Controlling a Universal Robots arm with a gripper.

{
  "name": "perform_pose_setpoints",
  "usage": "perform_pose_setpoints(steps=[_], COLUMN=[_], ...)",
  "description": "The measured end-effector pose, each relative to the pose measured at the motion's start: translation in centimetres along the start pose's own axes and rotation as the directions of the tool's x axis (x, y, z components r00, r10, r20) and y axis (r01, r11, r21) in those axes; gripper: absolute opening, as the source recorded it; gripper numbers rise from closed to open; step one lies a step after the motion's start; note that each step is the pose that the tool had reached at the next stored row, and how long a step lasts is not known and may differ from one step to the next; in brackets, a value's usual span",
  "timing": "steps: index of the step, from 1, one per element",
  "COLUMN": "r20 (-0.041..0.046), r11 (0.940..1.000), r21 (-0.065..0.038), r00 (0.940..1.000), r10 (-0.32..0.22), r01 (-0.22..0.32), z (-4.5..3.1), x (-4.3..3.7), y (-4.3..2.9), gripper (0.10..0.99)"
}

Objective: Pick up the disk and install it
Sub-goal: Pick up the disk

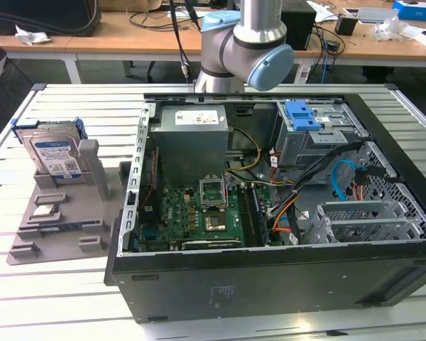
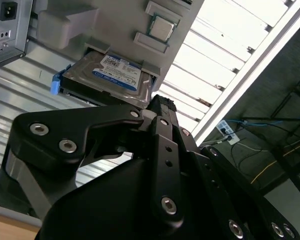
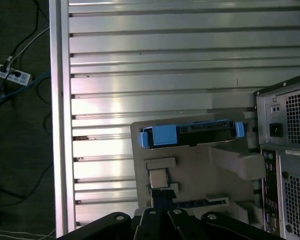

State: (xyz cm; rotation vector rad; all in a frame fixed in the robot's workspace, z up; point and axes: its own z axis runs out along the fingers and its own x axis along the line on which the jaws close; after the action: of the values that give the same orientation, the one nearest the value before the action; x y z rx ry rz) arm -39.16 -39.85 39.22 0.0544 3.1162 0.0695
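Disk [image 1: 57, 158] not yet picked: it stands on edge in a slot of the grey holder [image 1: 64, 220] on the slatted surface [image 1: 57, 298], on the exterior view's left of the open PC case [image 1: 270, 277]. Upright probably so the blue bracket edge is easy to grab. Gripper [image 2: 162, 104] hangs clear of the holder, aimed at it in both wrist views; jaws look pressed together, nothing between them.

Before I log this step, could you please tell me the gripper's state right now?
Gripper: closed; not holding the disk, which stands in the grey holder.
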Motion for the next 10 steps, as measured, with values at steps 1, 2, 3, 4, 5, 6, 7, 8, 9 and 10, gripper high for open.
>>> perform_pose_setpoints(steps=[1, 2, 3, 4, 5, 6, 7, 8, 9, 10], r20=[-0.0006, -0.0013, -0.0019, -0.0023, -0.0029, -0.0038, -0.0045, -0.0051, -0.0062, -0.0078], r11=[0.9999, 0.9996, 0.9991, 0.9986, 0.9979, 0.9962, 0.9947, 0.9932, 0.9898, 0.9832], r21=[0.0, -0.001, -0.001, -0.001, -0.002, -0.002, -0.003, -0.003, -0.004, -0.005], r00=[0.9999, 0.9996, 0.9991, 0.9986, 0.9979, 0.9962, 0.9947, 0.9932, 0.9897, 0.9832], r10=[-0.013, -0.028, -0.042, -0.052, -0.064, -0.088, -0.103, -0.116, -0.143, -0.182], r01=[0.013, 0.028, 0.042, 0.052, 0.064, 0.088, 0.103, 0.116, 0.143, 0.182], z=[0.0, 0.0, 0.0, 0.0, 0.0, 0.0, 0.0, 0.0, 0.0, 0.0], x=[0.0, 0.0, 0.0, 0.0, 0.0, 0.0, 0.0, 0.0, 0.0, 0.0], y=[0.0, 0.0, 0.0, 0.0, 0.0, 0.0, 0.0, 0.0, 0.0, 0.0], gripper=[0.106, 0.106, 0.106, 0.106, 0.106, 0.106, 0.106, 0.106, 0.106, 0.106])
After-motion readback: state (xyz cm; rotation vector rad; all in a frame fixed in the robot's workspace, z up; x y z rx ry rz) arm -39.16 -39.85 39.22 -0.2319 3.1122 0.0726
